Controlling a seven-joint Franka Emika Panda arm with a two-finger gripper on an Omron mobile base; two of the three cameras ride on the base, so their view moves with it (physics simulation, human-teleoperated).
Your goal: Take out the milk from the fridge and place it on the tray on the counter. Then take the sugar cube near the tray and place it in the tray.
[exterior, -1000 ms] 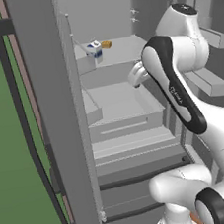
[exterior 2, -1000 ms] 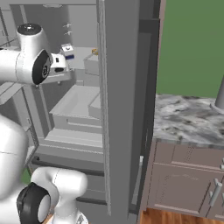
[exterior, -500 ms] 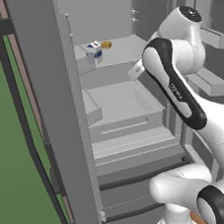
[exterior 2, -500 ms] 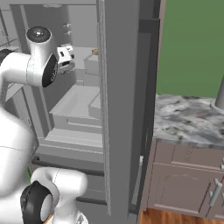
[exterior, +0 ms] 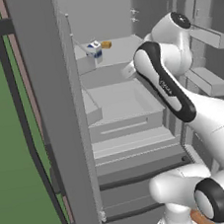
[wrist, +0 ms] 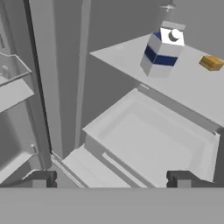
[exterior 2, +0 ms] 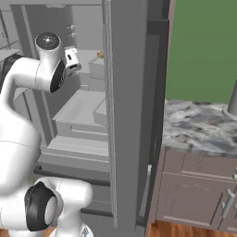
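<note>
Gripper (wrist: 112, 179) was spread wide and held nothing, its two dark fingertips (wrist: 39, 178) well apart at the bottom of the hand view, hanging over an open grey drawer (wrist: 153, 144) inside the fridge (exterior: 52, 91). Beyond that drawer, up on the fridge shelf (wrist: 192, 87), the milk (wrist: 162, 50) stood upright, white with its blue band, clear of the gripper. Just past it on the same shelf, toward the back, sat a small orange-tan block (wrist: 211, 63), near the carton but not touching it. From the left base view, the milk (exterior: 94, 49) stood by the shelf's front edge with the block (exterior: 106, 44) close beside it, and the white arm reached in from the lower right, the hand level with that shelf. Off to the right in the right base view, past the fridge's side wall, ran the marbled worktop (exterior 2: 199, 129) over its grey-brown cabinets (exterior 2: 194, 199).
</note>
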